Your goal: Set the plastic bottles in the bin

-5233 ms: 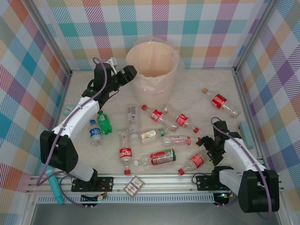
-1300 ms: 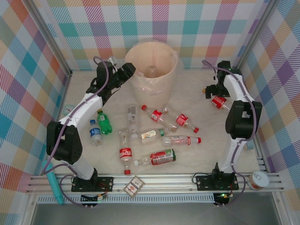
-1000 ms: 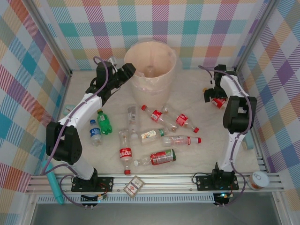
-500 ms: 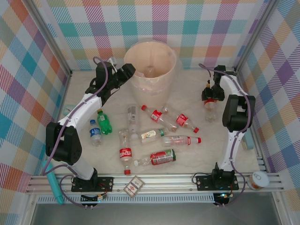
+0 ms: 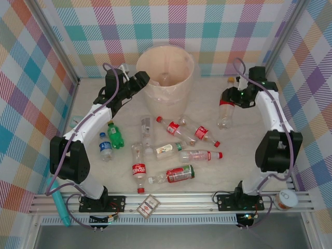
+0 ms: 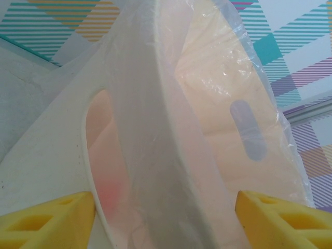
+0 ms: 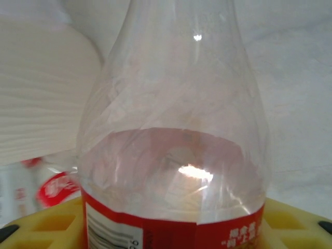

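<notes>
A: L tool (image 5: 142, 80), status?
B: Part open by the bin (image 5: 167, 94) at its rim. Wrist cam has a yellow pad on either side of the wall and liner.
A: R tool (image 5: 232, 98)?
B: Closed on a red-label bottle (image 5: 223, 117), pads at the label. It's held up off the counter (image 5: 207, 174), near the bin's right side, not over the opening.
A: And the rest?
B: Other bottles (image 5: 180, 174) lie on the counter in front of the bin, incl. a green one (image 5: 115, 135) by the L arm.

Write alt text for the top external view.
The right gripper holds a red-labelled clear bottle just right of the beige bin. The left gripper is part open by the bin's rim, and more bottles lie scattered on the table.
</notes>
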You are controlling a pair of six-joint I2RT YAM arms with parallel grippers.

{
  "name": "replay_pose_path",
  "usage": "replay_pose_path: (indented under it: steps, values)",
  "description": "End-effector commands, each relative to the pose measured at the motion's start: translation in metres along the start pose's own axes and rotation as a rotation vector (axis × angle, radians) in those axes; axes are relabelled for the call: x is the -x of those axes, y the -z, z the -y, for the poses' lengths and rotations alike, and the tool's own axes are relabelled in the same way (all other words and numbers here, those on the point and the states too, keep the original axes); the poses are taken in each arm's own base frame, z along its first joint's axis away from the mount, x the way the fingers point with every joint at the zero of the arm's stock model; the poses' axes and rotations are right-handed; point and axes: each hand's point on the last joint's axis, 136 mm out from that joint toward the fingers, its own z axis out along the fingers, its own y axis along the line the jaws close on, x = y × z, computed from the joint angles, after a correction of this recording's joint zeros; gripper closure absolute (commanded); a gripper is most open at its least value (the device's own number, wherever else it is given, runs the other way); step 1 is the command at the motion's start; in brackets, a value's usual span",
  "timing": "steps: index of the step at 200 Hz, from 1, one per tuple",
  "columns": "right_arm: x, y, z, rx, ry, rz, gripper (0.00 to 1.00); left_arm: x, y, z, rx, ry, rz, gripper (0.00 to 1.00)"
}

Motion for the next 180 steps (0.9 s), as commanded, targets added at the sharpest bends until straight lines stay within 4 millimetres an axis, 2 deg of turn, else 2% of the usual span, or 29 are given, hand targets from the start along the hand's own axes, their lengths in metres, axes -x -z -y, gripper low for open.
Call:
replay_pose_path:
  steps: [1,40,57,73,102,125,151,157,180]
  values:
    - [0.020,0.051,-0.057,0.195,0.005,0.144,0.44,-0.026,0.006,-0.028,0.092,-0.021,-0.104,0.29]
    - [0.047,0.141,-0.147,0.336,0.130,0.368,0.46,-0.025,0.005,-0.020,0.069,-0.013,-0.092,0.29]
    - [0.049,0.158,-0.193,0.413,0.187,0.434,0.47,-0.025,0.003,-0.018,0.066,-0.012,-0.094,0.29]
    - [0.054,0.161,-0.242,0.510,0.265,0.494,0.47,-0.027,0.001,-0.018,0.061,-0.007,-0.100,0.29]
    - [0.079,0.150,-0.297,0.583,0.331,0.546,0.46,-0.030,0.002,-0.009,0.048,-0.019,-0.130,0.29]
    - [0.094,0.134,-0.327,0.616,0.365,0.558,0.47,-0.027,0.005,-0.008,0.059,-0.032,-0.119,0.28]
    - [0.105,0.094,-0.339,0.555,0.402,0.489,0.47,-0.028,0.006,-0.010,0.062,-0.041,-0.119,0.28]
    - [0.105,0.090,-0.341,0.544,0.412,0.489,0.47,-0.028,0.006,-0.010,0.063,-0.041,-0.117,0.27]
    - [0.103,0.047,-0.343,0.502,0.434,0.456,0.47,-0.027,0.008,-0.004,0.044,-0.043,-0.122,0.23]
